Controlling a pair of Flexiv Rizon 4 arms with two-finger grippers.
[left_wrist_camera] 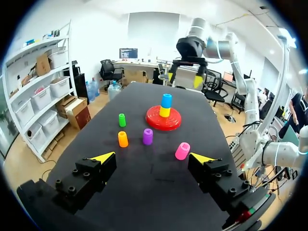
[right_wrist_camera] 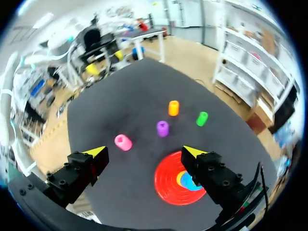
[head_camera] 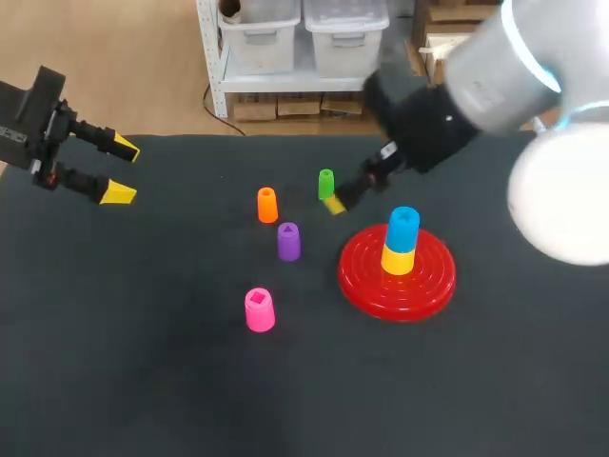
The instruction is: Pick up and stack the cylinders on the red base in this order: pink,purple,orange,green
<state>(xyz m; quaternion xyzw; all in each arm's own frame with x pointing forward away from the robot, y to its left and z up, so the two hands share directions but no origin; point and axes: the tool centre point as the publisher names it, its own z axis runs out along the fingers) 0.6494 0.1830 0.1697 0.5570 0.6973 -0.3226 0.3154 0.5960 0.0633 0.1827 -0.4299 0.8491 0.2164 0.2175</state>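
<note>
Head view inspection, left side first: the left gripper (head_camera: 122, 171) hangs over the far left of the black-covered table (head_camera: 143, 381), its yellow-tipped fingers spread apart and holding nothing, well clear of every task piece. The small pink plastic cylinder (head_camera: 259, 309) stands free on the cloth, nearest the front edge and apart from the others. Behind it stand the orange plastic cylinder (head_camera: 267, 205) and, just beside that and slightly forward, the purple plastic cylinder (head_camera: 288, 241). The green plastic cylinder (head_camera: 325, 184) stands farther back, close to the right arm's wrist as seen from above. The round ribbed red base (head_camera: 366, 286) lies right of centre and carries a yellow cylinder (head_camera: 398, 259) with a blue cylinder (head_camera: 403, 227) on top. None of the four named pieces is on it. The right gripper (right_wrist_camera: 144, 152) is held above the table over the near side of the base, its fingers wide apart with nothing between them. Finding: no step of the ordered stack is complete. All four placements (pink, purple, orange, green) are outstanding, and the pink piece, due first, is not yet grasped by either arm.
</note>
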